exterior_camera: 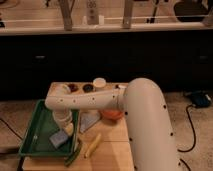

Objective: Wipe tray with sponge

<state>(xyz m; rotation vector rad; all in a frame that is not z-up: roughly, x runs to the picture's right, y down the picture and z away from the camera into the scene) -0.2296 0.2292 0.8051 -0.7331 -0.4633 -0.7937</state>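
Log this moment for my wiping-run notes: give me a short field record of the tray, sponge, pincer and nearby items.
tray: green tray, on the left part of the wooden table
sponge: blue-grey sponge held by the pincer inside the tray, near its right side
pincer: pincer over the tray's right part, holding the sponge
arm: white arm reaching left across the table
cloth: grey-blue cloth on the table, right of the tray
corn cob: yellow corn cob on the table near the front edge

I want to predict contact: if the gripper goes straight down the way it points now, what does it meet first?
Most likely the tray's floor, met by the sponge that the gripper holds; depth is unclear, so it may already touch.
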